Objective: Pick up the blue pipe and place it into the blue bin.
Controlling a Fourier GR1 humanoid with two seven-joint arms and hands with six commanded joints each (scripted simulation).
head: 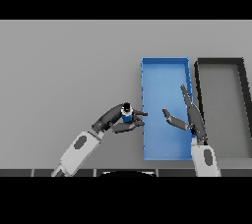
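Blue pipe [127,116] pinched in left hand [119,119] beside blue bin [165,68]; right hand [189,115] straight-fingered over it.

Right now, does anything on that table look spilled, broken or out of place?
Nothing stands out. The left hand holds the blue pipe just beside the blue bin; the right hand is open over the bin. A dark bin sits squarely to its right.
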